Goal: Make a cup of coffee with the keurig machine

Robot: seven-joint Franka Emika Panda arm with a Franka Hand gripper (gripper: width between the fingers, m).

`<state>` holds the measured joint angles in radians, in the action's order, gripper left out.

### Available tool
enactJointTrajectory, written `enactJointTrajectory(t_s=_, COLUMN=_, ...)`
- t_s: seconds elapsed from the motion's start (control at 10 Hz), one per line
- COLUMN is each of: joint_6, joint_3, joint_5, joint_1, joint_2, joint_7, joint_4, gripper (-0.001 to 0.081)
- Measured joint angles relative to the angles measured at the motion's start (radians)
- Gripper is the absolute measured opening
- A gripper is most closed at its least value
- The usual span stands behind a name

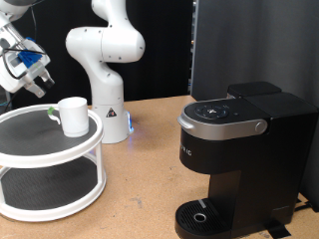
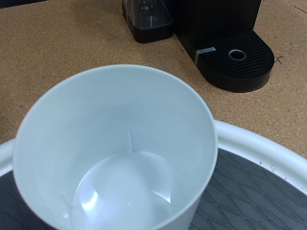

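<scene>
The cup (image 1: 72, 115) is a plain white mug standing upright on the top tier of a round white stand (image 1: 20, 149) at the exterior view's left. In the wrist view the cup (image 2: 115, 153) fills most of the picture, and its inside is empty. My gripper (image 1: 38, 80) hangs above the cup and to its left in the exterior view, clear of it; its fingers do not show in the wrist view. The keurig machine (image 1: 239, 149) is black with a grey lid handle, lid down, and stands at the exterior view's right. Its round drip tray (image 2: 235, 56) is bare.
The stand has two tiers with dark mats, and its rim (image 2: 278, 153) shows beside the cup. The arm's white base (image 1: 105, 70) rises behind the stand on the brown tabletop (image 1: 150, 169). The dark boxy part beside the machine is its water reservoir.
</scene>
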<state>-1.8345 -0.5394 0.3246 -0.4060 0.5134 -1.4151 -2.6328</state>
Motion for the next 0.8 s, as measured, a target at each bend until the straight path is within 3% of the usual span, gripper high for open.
enactJointTrajectory(t_s=0.1, joint_6=-0.009, joint_3=0.0, joint_5=0.0, joint_1=0.0, joint_2=-0.007, joint_7=0.0, joint_4=-0.003, gripper=0.0489)
enactJointTrajectory(t_s=0.2, joint_6=-0.021, joint_3=0.0, joint_5=0.0, joint_1=0.0, joint_2=-0.014, joint_7=0.0, joint_4=-0.007, gripper=0.0663)
enactJointTrajectory(t_s=0.3, joint_6=-0.032, joint_3=0.0, joint_5=0.0, joint_1=0.0, joint_2=-0.021, joint_7=-0.001, joint_4=-0.012, gripper=0.0663)
enactJointTrajectory(t_s=0.4, joint_6=-0.045, joint_3=0.0, joint_5=0.0, joint_1=0.0, joint_2=-0.025, joint_7=-0.004, joint_4=-0.021, gripper=0.0773)
enactJointTrajectory(t_s=0.8, joint_6=-0.109, joint_3=0.0, joint_5=0.0, joint_1=0.0, joint_2=-0.05, joint_7=-0.039, joint_4=-0.067, gripper=0.0805)
